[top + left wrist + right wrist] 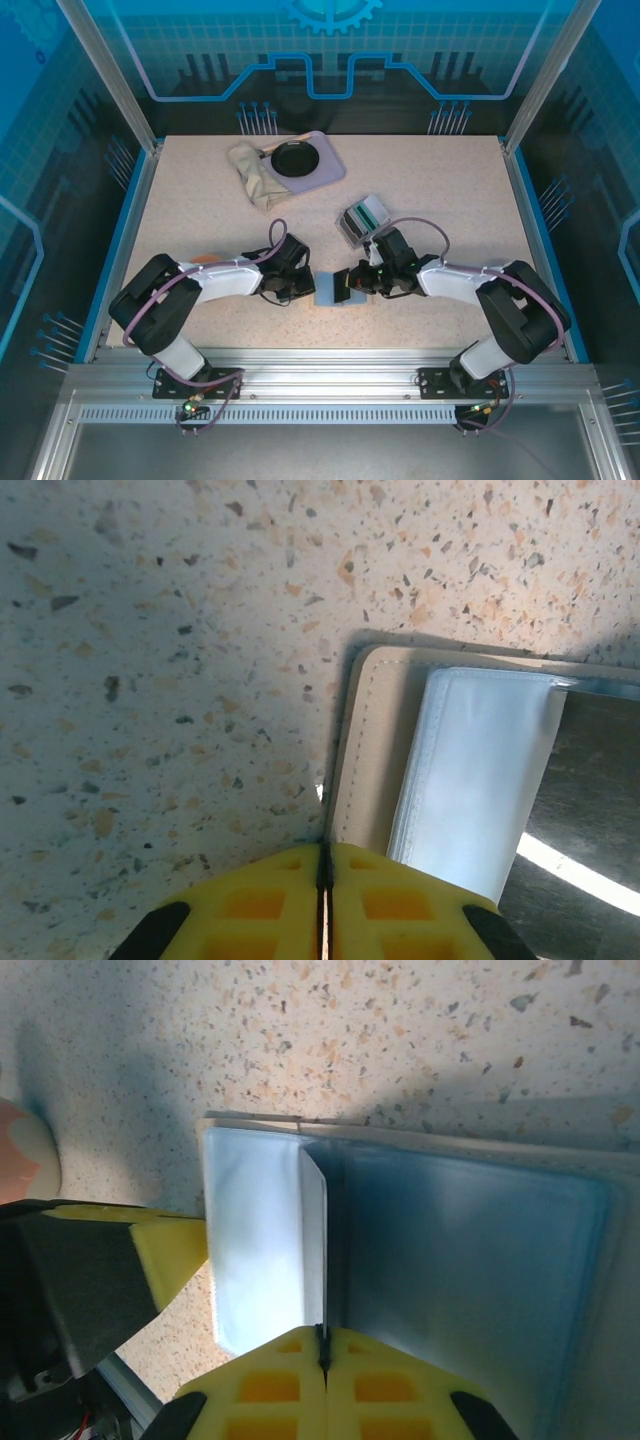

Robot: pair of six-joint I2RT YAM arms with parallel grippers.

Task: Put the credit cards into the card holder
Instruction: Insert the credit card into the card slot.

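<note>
The card holder (328, 291) lies open on the speckled table between both grippers. In the left wrist view its tan edge (368, 740) runs into my left gripper (323, 868), which is shut on that edge; a clear pocket sleeve (478, 770) lies beside it. My right gripper (322, 1348) is shut on a thin black credit card (314, 1235) held edge-on, upright over the holder's bluish inner panel (470, 1260). From above, the left gripper (303, 287) and right gripper (352, 287) meet at the holder. More credit cards stand in a grey tray (362, 218) behind.
A lavender tray with a black disc (305, 160) and a crumpled tan cloth (254, 172) lie at the back of the table. The left gripper's yellow finger (170, 1250) sits close to the holder's left side. Metal frame rails border the table.
</note>
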